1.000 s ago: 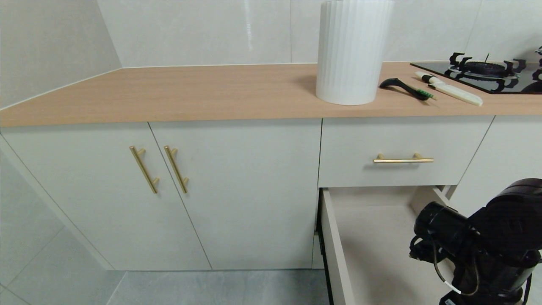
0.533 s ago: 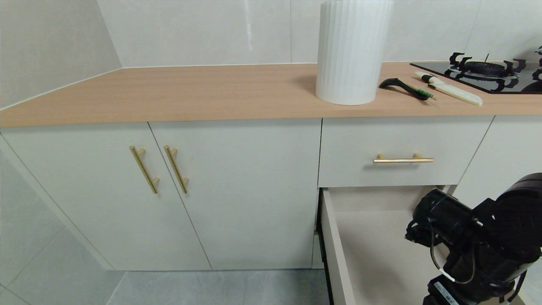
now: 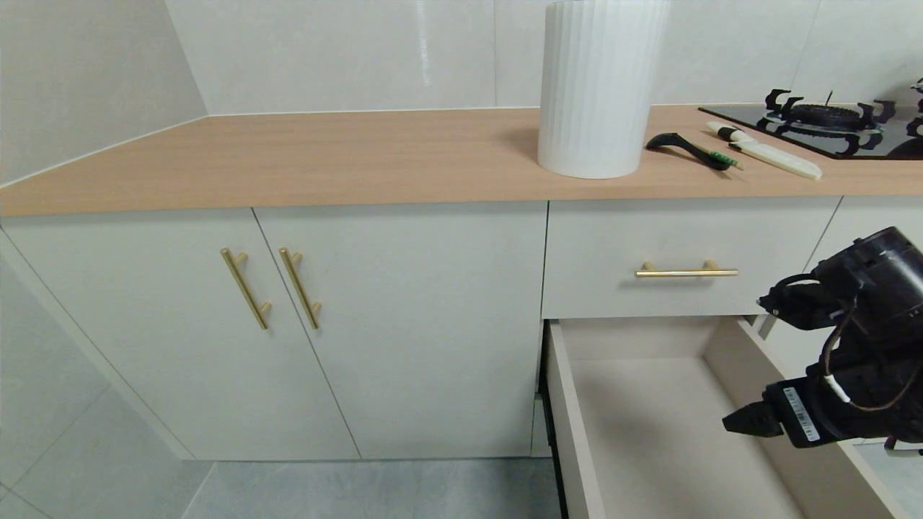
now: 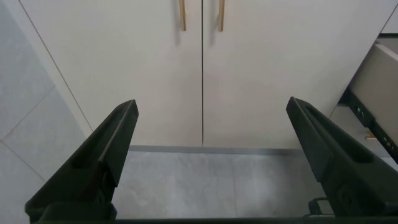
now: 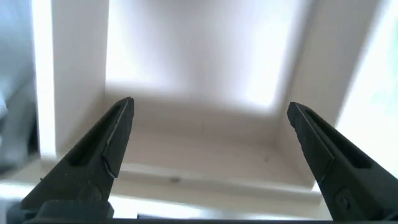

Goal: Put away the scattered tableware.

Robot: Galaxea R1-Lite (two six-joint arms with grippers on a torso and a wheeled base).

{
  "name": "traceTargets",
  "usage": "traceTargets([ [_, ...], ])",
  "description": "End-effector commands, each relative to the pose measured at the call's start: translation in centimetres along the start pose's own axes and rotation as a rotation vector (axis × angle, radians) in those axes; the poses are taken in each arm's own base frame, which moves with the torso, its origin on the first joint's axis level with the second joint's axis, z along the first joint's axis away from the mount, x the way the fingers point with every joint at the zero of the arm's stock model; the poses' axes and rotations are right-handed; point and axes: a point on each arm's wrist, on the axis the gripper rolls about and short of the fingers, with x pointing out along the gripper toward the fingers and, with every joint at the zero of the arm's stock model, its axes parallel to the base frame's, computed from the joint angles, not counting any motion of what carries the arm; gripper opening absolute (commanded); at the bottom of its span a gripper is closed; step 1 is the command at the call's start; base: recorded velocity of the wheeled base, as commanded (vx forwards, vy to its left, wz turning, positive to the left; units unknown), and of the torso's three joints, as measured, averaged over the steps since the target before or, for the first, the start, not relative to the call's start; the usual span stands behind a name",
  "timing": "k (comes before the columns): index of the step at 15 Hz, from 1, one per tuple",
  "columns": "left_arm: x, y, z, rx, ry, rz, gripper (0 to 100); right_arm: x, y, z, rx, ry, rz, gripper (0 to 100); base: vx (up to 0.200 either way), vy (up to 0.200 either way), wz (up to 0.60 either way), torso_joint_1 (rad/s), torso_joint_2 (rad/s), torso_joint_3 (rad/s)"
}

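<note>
Wooden light-brown countertop (image 3: 324,155) carries the black curved-handle peeler (image 3: 689,149) and the white ceramic knife (image 3: 768,155), both just beside a tall white ribbed container (image 3: 597,86). Below, the beige lower drawer (image 3: 570,418) stands open, with the right gripper (image 3: 746,424) above it. Left gripper (image 4: 210,106) is spread wide and empty, facing cream cabinet doors (image 4: 261,74). Right gripper (image 5: 210,104) is spread wide too, holding nothing, over the drawer's inside.

A tall white ribbed container (image 3: 597,86) stood on the wooden countertop (image 3: 324,155), right of centre. A black gas hob (image 3: 822,119) lay at the far right. Below, two cabinet doors (image 3: 404,324) carried gold handles (image 3: 245,288).
</note>
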Motion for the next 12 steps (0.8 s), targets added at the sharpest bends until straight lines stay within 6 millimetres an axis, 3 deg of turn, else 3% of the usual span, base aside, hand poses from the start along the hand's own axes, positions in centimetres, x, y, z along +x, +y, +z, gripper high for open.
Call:
traceTargets([
  [1,0.0,0.0,0.0,0.000,0.000,0.001,100,-1.1,-0.6,-0.1,0.019,-0.044,-0.001,100,0.000,0.000,0.00,0.000,0.00,0.000],
  [4,0.0,0.0,0.0,0.000,0.001,0.001,100,-2.7,-1.0,-0.3,0.008,-0.113,0.007,100,0.000,0.000,0.00,0.014,-0.05,-0.027],
  [7,0.0,0.0,0.0,0.000,0.000,0.001,100,-2.9,-1.0,-0.4,0.007,-0.119,0.006,100,0.000,0.000,0.00,0.108,-0.25,-0.233],
  [12,0.0,0.0,0.0,0.000,0.000,0.001,100,-2.9,-1.0,-0.4,0.006,-0.121,0.007,100,0.000,0.000,0.00,0.121,-0.50,-0.276],
])
